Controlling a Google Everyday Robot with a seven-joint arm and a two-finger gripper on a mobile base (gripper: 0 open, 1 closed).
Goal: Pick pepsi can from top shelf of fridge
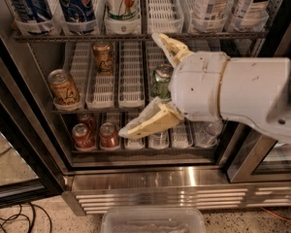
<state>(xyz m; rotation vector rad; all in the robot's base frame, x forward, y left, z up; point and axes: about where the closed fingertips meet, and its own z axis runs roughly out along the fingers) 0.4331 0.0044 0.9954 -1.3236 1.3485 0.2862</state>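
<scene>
Hovering with jaws spread wide, the gripper faces the fridge; the pepsi can stands above-left of them.

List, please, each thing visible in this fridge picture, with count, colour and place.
pepsi can: one, dark blue, top shelf, second from left.
patterned can: one, blue and white, top shelf, far left.
7UP can: one, white and green, top shelf, right of pepsi can.
labelled containers: two, white, top shelf, right side.
brown cans: two, brown, middle shelf, left.
green can: one, green, middle shelf, partly behind gripper.
red cans: three, red, lower shelf, left.
plastic bin: one, clear, floor below fridge.
gripper: one, cream fingers, open, in front of middle shelf.
arm: one, white, coming from right.
</scene>
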